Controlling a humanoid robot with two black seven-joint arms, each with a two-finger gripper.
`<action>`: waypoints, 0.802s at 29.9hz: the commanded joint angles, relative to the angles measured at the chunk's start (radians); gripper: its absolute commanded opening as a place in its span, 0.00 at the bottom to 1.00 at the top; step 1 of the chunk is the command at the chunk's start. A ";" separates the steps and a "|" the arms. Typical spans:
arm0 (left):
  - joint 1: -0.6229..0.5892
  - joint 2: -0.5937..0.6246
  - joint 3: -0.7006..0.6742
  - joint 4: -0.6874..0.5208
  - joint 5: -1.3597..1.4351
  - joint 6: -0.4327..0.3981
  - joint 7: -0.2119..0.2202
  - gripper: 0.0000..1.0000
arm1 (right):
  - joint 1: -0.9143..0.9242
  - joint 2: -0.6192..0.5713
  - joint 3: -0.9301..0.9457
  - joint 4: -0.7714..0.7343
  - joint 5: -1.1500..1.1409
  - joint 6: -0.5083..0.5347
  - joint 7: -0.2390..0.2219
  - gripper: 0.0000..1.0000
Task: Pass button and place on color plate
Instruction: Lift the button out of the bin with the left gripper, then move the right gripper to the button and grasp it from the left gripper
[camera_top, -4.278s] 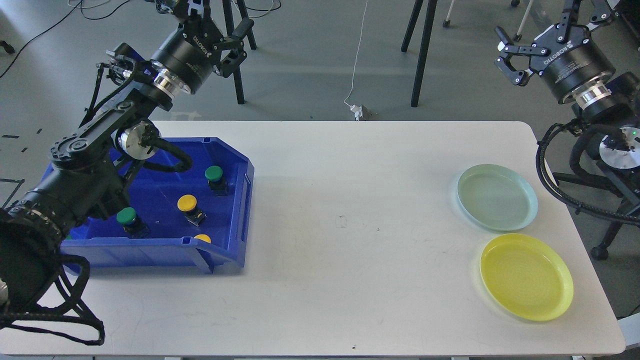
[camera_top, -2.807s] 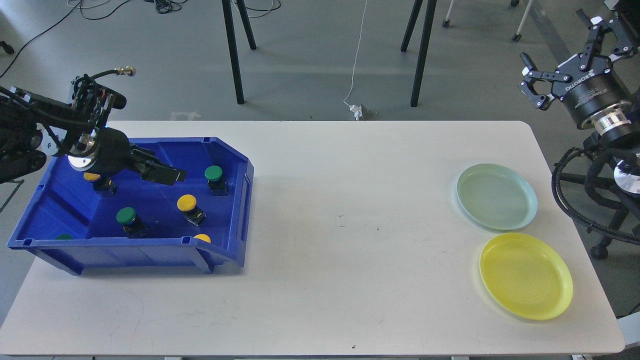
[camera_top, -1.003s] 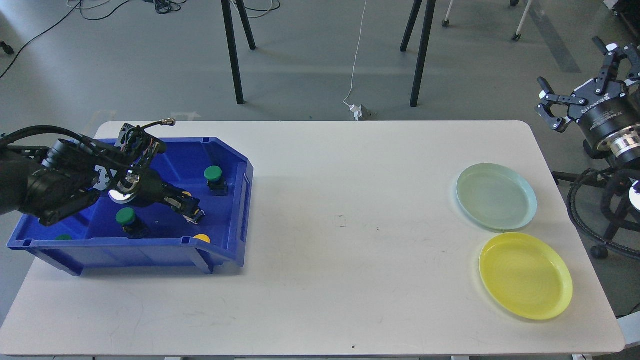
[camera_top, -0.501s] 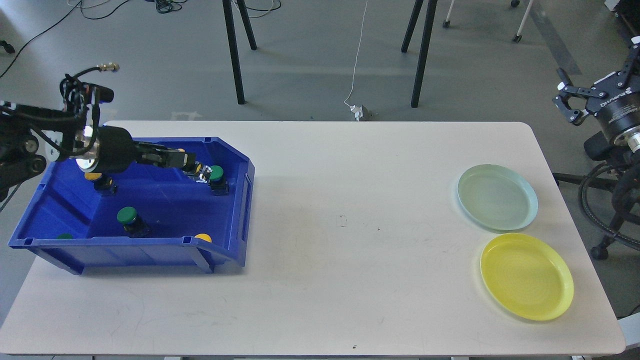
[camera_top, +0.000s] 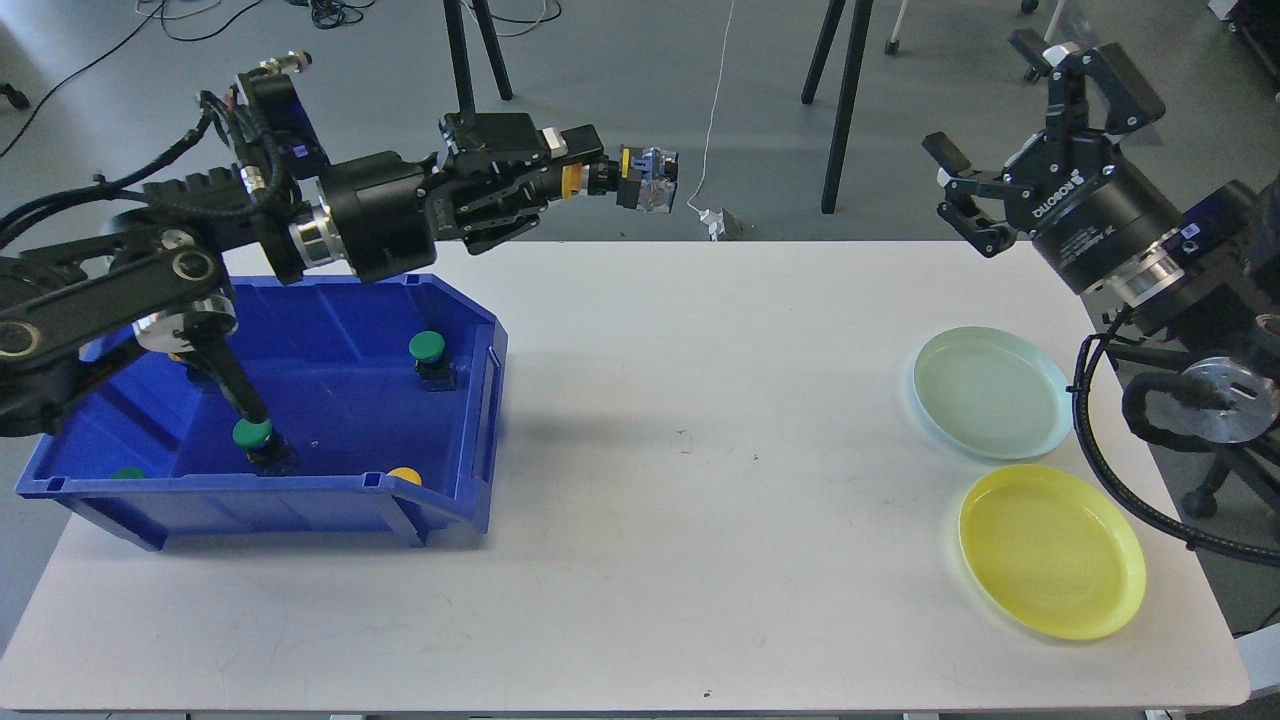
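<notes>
Aloft beyond the tabletop's (camera_top: 700, 560) far edge: yellow-capped push button (camera_top: 625, 180), dark block body with a pale contact end, lying sideways, clamped in left gripper (camera_top: 572, 175). Right gripper (camera_top: 1010, 150) spread, holding nothing, facing it well apart.

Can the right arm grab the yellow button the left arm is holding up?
Probably yes. The left gripper holds the button out sideways in open air, and the right gripper is open and faces it, with nothing between them.
</notes>
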 joint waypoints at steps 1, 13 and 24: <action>0.053 -0.069 -0.034 0.056 -0.015 0.007 0.000 0.06 | 0.017 0.043 -0.084 0.054 -0.061 -0.090 0.016 1.00; 0.063 -0.079 -0.058 0.062 -0.017 0.001 0.000 0.07 | 0.035 0.211 -0.132 0.037 -0.087 -0.094 0.016 0.99; 0.063 -0.080 -0.058 0.062 -0.018 0.001 0.000 0.07 | 0.132 0.304 -0.226 -0.049 -0.087 -0.096 0.016 0.99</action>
